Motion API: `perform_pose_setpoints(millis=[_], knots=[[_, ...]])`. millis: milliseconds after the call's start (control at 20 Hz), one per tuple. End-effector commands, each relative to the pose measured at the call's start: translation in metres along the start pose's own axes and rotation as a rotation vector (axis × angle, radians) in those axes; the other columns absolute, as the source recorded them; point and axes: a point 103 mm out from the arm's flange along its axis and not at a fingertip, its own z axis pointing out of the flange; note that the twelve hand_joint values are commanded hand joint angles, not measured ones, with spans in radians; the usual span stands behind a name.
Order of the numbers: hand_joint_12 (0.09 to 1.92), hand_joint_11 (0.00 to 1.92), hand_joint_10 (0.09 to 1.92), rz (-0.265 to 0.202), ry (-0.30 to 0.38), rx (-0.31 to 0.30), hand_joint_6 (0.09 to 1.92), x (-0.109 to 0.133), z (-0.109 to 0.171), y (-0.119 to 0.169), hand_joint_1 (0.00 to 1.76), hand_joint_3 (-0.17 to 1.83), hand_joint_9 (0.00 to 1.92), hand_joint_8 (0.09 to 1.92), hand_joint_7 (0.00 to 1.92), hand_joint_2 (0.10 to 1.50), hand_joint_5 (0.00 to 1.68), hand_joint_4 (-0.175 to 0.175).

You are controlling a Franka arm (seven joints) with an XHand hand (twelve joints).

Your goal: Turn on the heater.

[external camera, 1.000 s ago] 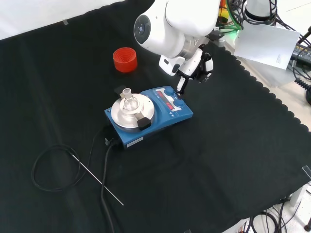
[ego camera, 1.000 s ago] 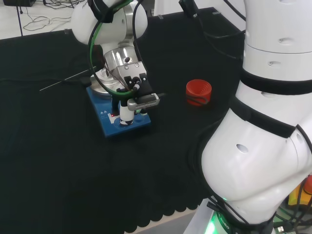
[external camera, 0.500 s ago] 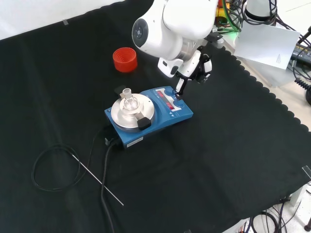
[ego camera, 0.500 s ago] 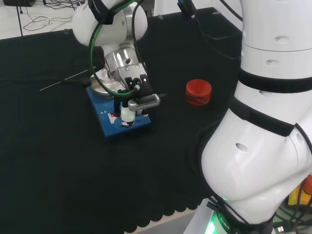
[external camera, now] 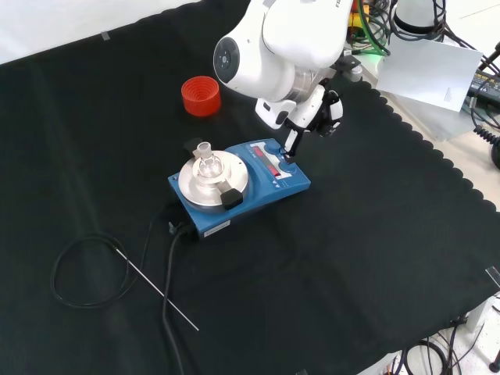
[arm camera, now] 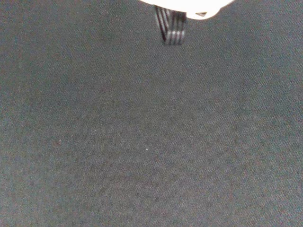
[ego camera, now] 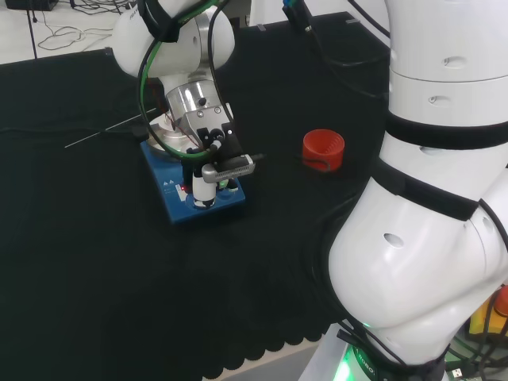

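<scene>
The heater (external camera: 234, 199) is a blue box with a round silver plate (external camera: 209, 183) and a control panel with knobs at its right end in the front view. A small clear glass piece (external camera: 205, 158) stands on the plate. In the front view the hand (external camera: 314, 110) hangs just beyond the panel, with one straight dark finger (external camera: 291, 144) reaching down onto the panel beside a knob. In the head view the hand (ego camera: 208, 168) covers the heater's (ego camera: 173, 198) near panel. The wrist view looks at black cloth, with a black ribbed part of the hand (arm camera: 170, 27).
A red ribbed ring stand (external camera: 201, 95) (ego camera: 323, 150) sits on the cloth beyond the heater in the front view. The heater's black cable (external camera: 82, 269) loops to the left, beside a thin metal rod (external camera: 156, 291). The cloth's scalloped edge (external camera: 437, 164) runs at the right.
The hand has shifted a little and its straight finger has come down closer onto the heater's panel. The heater and the red ring have not moved.
</scene>
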Motion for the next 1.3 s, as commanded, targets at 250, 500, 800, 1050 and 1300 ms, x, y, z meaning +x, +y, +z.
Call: perform_pose_setpoints(millis=[250, 500, 800, 1050, 1300], knots=[[1.41, 1.34, 1.65, -0.011, -0.012, 0.004, 0.41, -0.003, 0.004, 0.002, 1.44, 1.01, 1.68, 1.7, 1.63, 0.72, 0.26, -0.053], [1.42, 1.34, 1.65, -0.021, 0.004, 0.006, 0.41, -0.019, 0.009, 0.007, 1.44, 1.02, 1.68, 1.7, 1.63, 0.72, 0.27, -0.053], [1.42, 1.34, 1.66, -0.002, -0.005, 0.009, 0.4, -0.018, 0.01, 0.007, 1.44, 1.02, 1.68, 1.7, 1.63, 0.72, 0.27, -0.053], [1.42, 1.34, 1.66, 0.0, -0.002, 0.007, 0.4, -0.017, 0.01, 0.007, 1.44, 1.02, 1.68, 1.7, 1.63, 0.72, 0.27, -0.052], [1.42, 1.34, 1.66, -0.001, -0.003, 0.003, 0.4, -0.018, 0.008, 0.007, 1.44, 1.03, 1.68, 1.7, 1.63, 0.72, 0.27, -0.053]])
